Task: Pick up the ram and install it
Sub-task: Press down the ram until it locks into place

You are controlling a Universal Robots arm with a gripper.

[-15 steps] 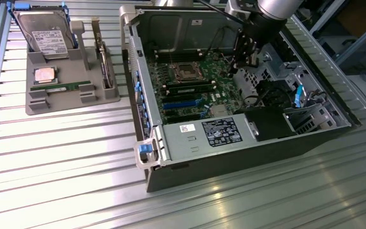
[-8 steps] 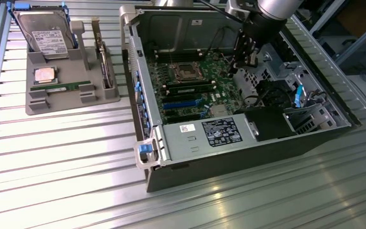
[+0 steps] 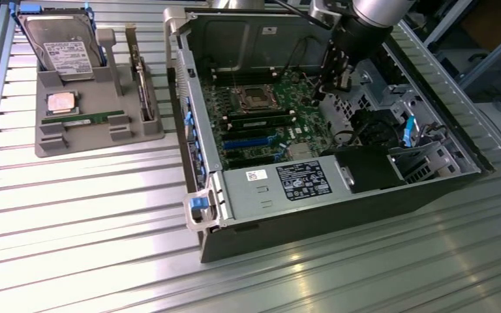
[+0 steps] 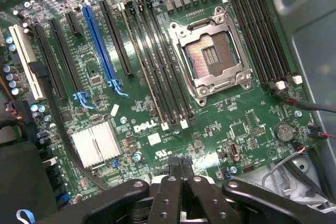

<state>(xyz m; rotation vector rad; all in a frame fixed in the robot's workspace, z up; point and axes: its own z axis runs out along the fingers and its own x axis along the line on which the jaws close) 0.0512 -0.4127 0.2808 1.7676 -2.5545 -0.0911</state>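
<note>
One ram (image 3: 83, 120), a thin green stick, lies flat on the grey holder (image 3: 55, 147) at the exterior view's left, below the square silver CPU chip (image 3: 60, 102). A second ram (image 3: 259, 122) stands seated in a memory slot on the motherboard; in the wrist view this seated ram (image 4: 143, 64) shows edge-on beside the empty black slots (image 4: 157, 51). My gripper (image 3: 336, 83) hangs inside the open computer case (image 3: 259, 195), above the motherboard and far from the holder. In the wrist view the gripper (image 4: 178, 169) is shut with nothing between its fingers.
A hard drive (image 3: 59, 49) and a wider green expansion card (image 3: 143, 85) stand upright on the holder. The CPU socket (image 4: 210, 56) is open and bare. A silver power supply (image 3: 276, 186), a drive cage (image 3: 416, 156), loose cables (image 4: 299, 103) and the case walls crowd the arm.
</note>
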